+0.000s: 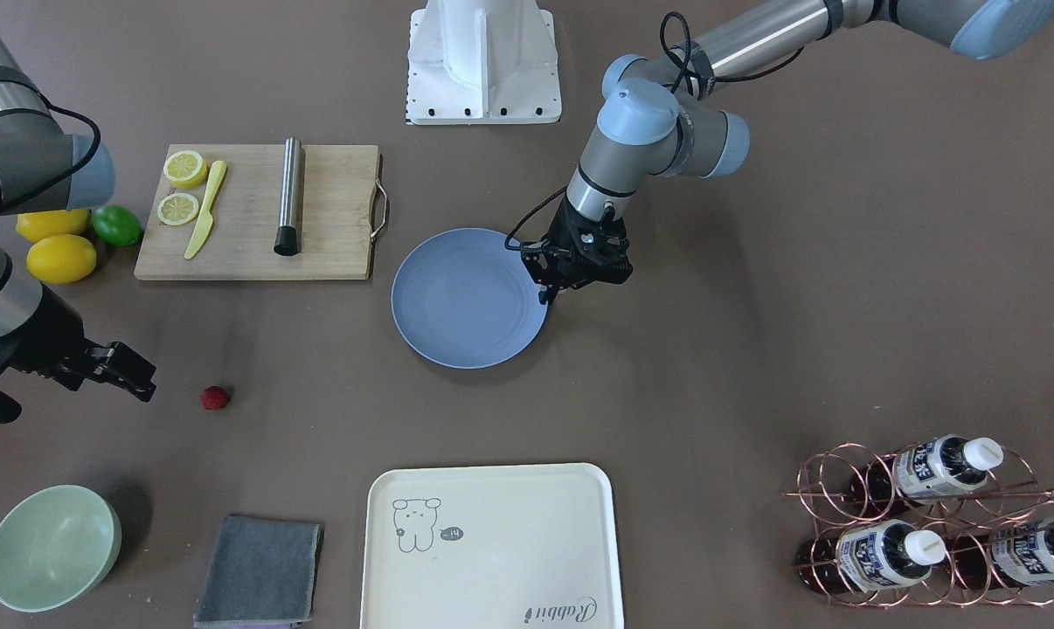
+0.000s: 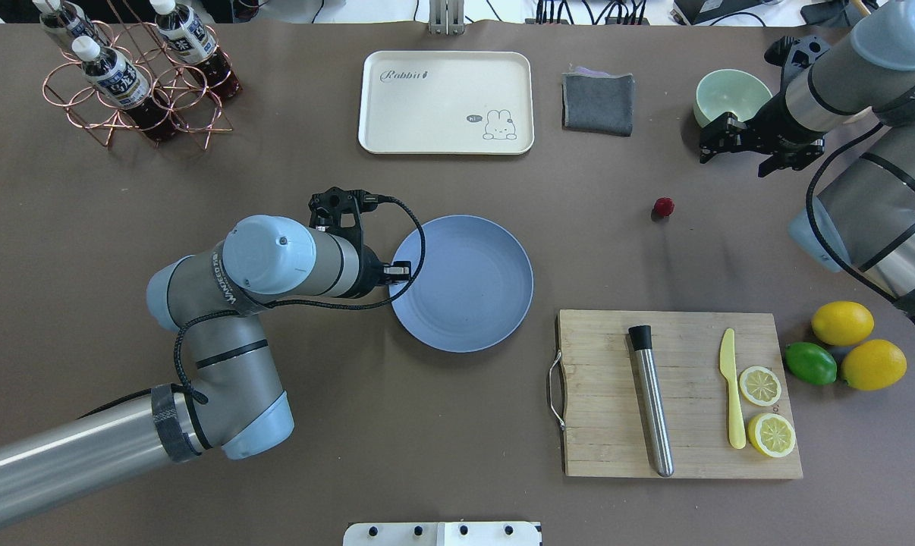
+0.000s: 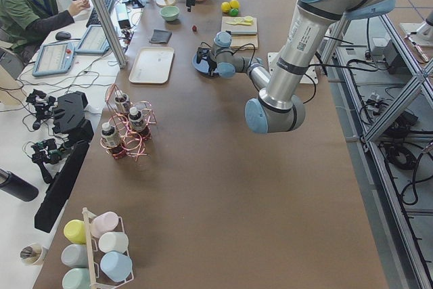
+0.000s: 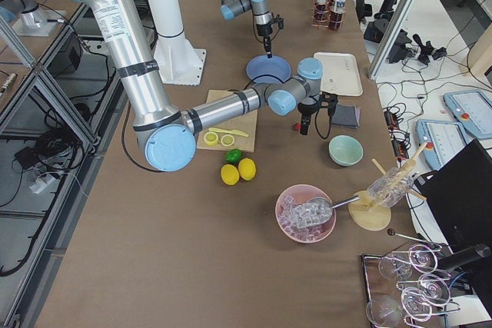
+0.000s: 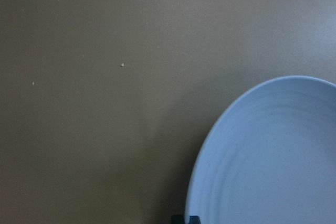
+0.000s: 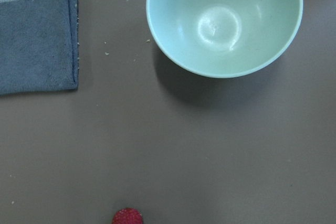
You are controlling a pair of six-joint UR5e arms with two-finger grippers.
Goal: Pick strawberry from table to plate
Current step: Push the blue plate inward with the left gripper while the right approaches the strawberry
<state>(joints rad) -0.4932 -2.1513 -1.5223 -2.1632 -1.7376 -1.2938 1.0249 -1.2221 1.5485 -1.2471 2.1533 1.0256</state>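
Bottle rack (image 2: pixel 139 83): far left in the overhead view, copper wire, bottles lying in it.
Left claw (image 1: pixel 550 293): points down right by the rim of the plate (image 2: pixel 465 303), gripping it. The front view shows its tip. The overhead view shows it too.
Plate: blue-grey, in the middle. The left wrist camera sees only one curved edge of it.
Tray (image 2: pixel 446 102): cream, past the plate, with a bunny drawing.
Cloth (image 2: pixel 598 102): grey, folded, beside the tray.
Strawberry (image 2: pixel 663 206): small and red, alone on the brown table (image 2: pixel 617 250), well apart from the plate. The right wrist camera catches just its top at the picture's bottom edge.
Right claw (image 2: pixel 749 152): spread wide, holding nothing, up above the table near the strawberry.
Green bowl (image 2: pixel 731 95): just behind the right claw. The right wrist camera looks straight into it.
Cutting board (image 2: pixel 602 394): wood, with lemon slices, a yellow knife and a metal stick.
Pink bowl of ice (image 4: pixel 306 213): both side views show it.
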